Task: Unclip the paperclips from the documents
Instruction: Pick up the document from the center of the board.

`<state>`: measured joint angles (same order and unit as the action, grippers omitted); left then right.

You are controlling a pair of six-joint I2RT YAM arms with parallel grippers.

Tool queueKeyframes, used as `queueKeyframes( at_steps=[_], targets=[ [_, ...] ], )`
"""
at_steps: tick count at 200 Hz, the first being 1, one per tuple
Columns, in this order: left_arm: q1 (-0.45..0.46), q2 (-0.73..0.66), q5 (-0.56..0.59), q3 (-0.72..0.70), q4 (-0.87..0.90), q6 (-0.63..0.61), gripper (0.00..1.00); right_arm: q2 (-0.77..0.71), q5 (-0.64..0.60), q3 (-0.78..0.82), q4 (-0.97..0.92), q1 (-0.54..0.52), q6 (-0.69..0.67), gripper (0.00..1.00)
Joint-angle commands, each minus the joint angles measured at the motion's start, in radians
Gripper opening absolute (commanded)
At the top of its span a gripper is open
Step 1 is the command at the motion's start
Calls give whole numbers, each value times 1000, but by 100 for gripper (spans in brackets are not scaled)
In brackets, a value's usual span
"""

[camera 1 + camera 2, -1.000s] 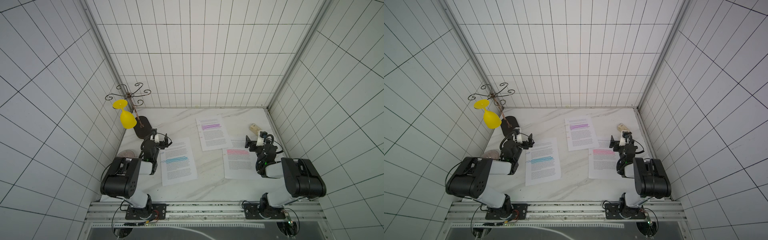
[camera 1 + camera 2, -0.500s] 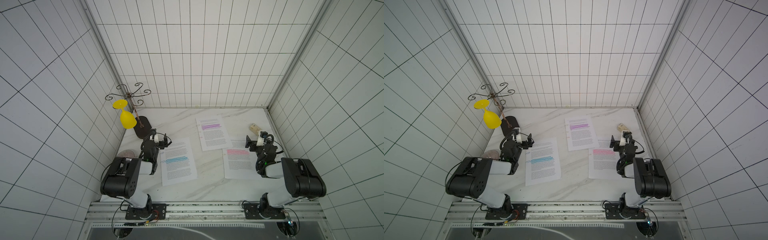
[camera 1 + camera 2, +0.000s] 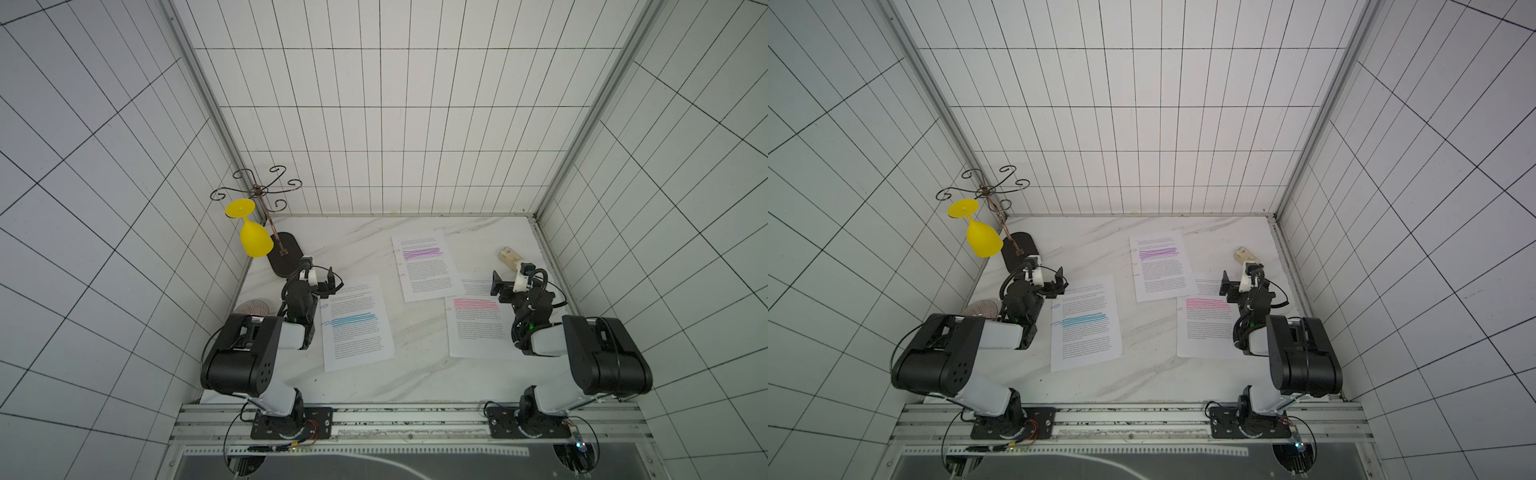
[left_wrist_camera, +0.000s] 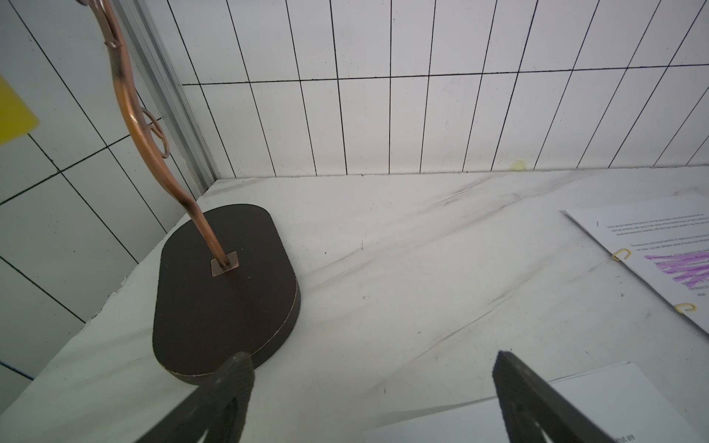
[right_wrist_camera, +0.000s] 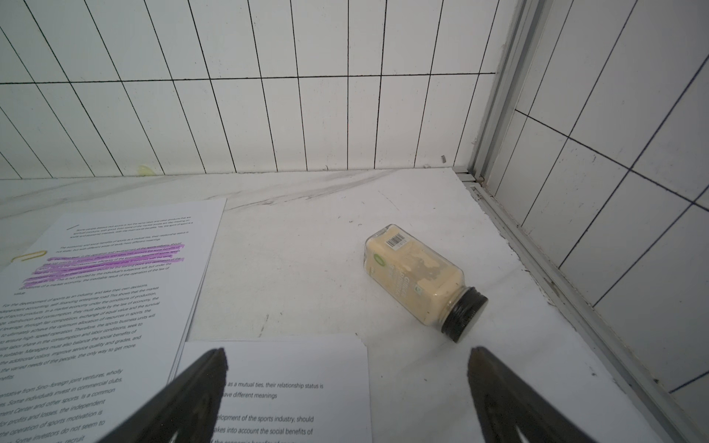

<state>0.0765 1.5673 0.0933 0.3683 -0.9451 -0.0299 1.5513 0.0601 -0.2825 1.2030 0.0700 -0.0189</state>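
The purple-banded document [image 3: 426, 266] lies flat on the marble counter [image 3: 415, 374] toward the back wall. The blue-banded document [image 3: 357, 328] is in front of the left arm and the pink-banded document [image 3: 478, 328] is beside the right arm. The far corner of the pink-banded one meets the near corner of the purple-banded one and seems to slip under it. The paperclips [image 4: 621, 254] are on the pages' left edges. Two yellow ones show plainly on the purple-banded sheaf in the left wrist view. In both top views faint loops also mark the edges of the other two, too small to give a colour. The left hand [image 4: 372, 362] is released, fingers spread wide and holding nothing, low over bare counter between the dark stand base [image 4: 226, 291] and the far corner of the blue-banded page. The right hand [image 5: 347, 356] is likewise spread and empty, above the far edge of the pink-banded page. A spice jar [image 5: 420, 280] lies on its side near it. A yellow goblet [image 3: 254, 239] hangs upside down from the stand.
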Motion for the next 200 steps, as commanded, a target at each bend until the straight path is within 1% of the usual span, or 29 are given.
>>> queueKeyframes(
  at_steps=[1, 82, 90, 95, 111, 127, 138, 145, 153, 164, 171, 182, 200],
  targets=[
    [-5, -7, 9, 1, -6, 1, 98, -3, -9, 14, 28, -5, 2, 99],
    [-4, -8, 9, 1, -7, 2, 97, -2, -8, 10, 26, -5, 2, 99],
    [-5, -3, 44, 5, -28, 4, 98, -2, -5, 11, 28, -4, 7, 99],
    [-5, -2, 75, 17, -28, 14, 96, -1, -2, 10, 24, -3, 8, 99],
    [-9, -49, 146, 134, 263, 59, 97, -3, -8, 11, 26, -4, 2, 99],
    [-8, -44, 168, 293, 544, 116, 98, -2, -6, 13, 30, -3, 4, 99],
    [-6, -14, 143, 422, 758, 180, 98, -9, -8, 14, 26, -3, 2, 99],
    [-5, 8, 79, 512, 908, 200, 95, -28, -43, 14, 27, -10, 9, 99],
    [9, 35, 48, 587, 1004, 232, 93, -75, -117, -22, -77, -29, 14, 99],
    [38, 66, 36, 677, 1113, 279, 92, -126, -196, -141, -370, -46, 54, 99],
    [55, 85, 14, 721, 1161, 296, 92, -136, -204, -235, -557, -48, 76, 99],
    [87, 111, -13, 775, 1215, 322, 91, -125, -191, -358, -779, -52, 104, 99],
    [145, 158, -82, 840, 1267, 360, 89, -74, -157, -531, -1074, -57, 188, 99]
  ],
)
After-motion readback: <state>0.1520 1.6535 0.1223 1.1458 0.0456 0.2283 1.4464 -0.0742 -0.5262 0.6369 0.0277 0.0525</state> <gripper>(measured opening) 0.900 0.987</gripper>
